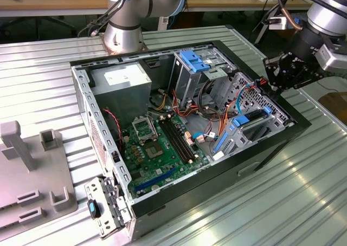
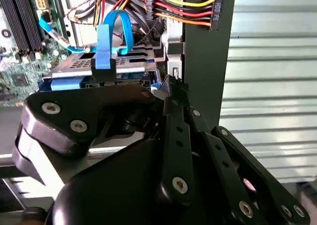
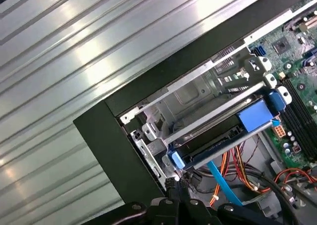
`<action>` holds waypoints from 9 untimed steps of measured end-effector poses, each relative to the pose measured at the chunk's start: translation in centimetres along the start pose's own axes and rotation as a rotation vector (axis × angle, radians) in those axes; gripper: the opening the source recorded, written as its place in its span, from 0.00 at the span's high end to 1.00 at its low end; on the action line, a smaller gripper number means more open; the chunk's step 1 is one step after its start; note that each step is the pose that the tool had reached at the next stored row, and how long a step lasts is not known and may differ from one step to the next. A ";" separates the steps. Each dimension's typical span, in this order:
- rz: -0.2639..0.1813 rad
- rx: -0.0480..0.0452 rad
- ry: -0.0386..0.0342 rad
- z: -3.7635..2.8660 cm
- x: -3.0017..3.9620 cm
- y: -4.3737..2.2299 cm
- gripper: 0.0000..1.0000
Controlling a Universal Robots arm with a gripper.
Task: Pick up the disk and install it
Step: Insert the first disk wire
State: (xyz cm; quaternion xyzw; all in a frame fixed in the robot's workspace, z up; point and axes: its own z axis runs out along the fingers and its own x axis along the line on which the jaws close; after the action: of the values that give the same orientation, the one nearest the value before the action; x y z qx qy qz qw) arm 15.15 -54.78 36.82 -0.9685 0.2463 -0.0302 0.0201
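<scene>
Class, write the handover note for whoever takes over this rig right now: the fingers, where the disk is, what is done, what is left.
The gripper: its fingers are shut and hold nothing. It sits at the rim of the computer case, close to the drive cage.
The disk: lying in the drive cage, free of the fingers.
Done: the disk is in the cage.
Left: these views cannot settle whether it is fully seated, so treat that as open.
</scene>
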 end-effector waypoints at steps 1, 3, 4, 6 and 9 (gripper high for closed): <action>-0.028 0.0014 -0.0015 0.00 0.00 0.00 0.89; -0.064 0.0030 -0.0034 0.00 0.00 0.00 0.89; -0.099 0.0048 -0.0053 0.00 0.00 0.00 0.89; -0.145 0.0070 -0.0078 0.00 0.00 0.00 0.89; -0.200 0.0097 -0.0107 0.00 0.00 0.00 0.89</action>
State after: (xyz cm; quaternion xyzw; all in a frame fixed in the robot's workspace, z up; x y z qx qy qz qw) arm 15.15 -54.78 36.82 -0.9883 0.1483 -0.0280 0.0230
